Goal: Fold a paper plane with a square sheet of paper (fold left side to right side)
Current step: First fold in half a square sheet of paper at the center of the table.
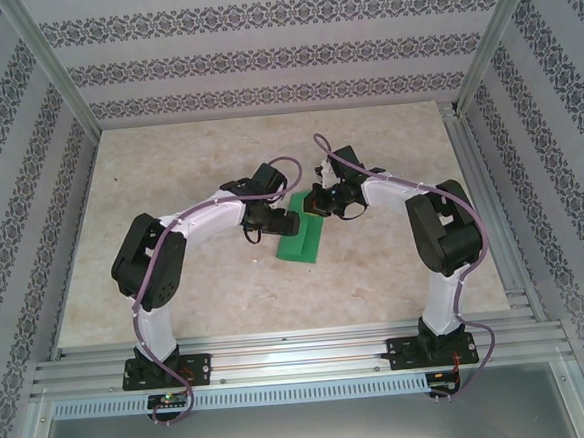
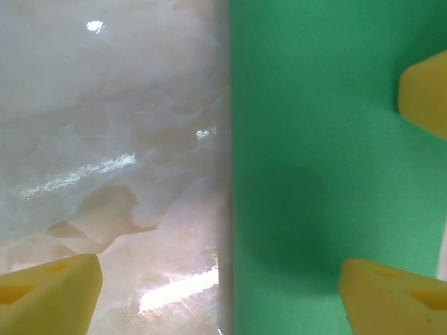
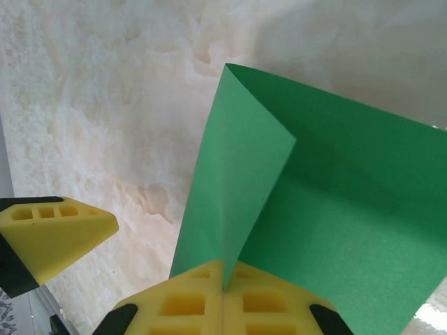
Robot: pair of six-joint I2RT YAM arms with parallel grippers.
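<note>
- The marble table point(image 1: 207, 259) carries everything; the square sheet of paper point(image 1: 302, 241) lies near its middle, between the two arms.
- We judge the sheet part-folded: in the right wrist view a flap stands up from it along a sharp slanting crease (the rest lies flat); so the left-to-right fold is in hand, not finished.
- The right gripper point(image 3: 223, 289) has its pads closed together on that flap's lower edge; next it must carry the edge across to meet the far side squarely.
- The left gripper point(image 2: 220, 293) is spread wide, one finger over bare table, the other over green; we expect it to press the crease.
</note>
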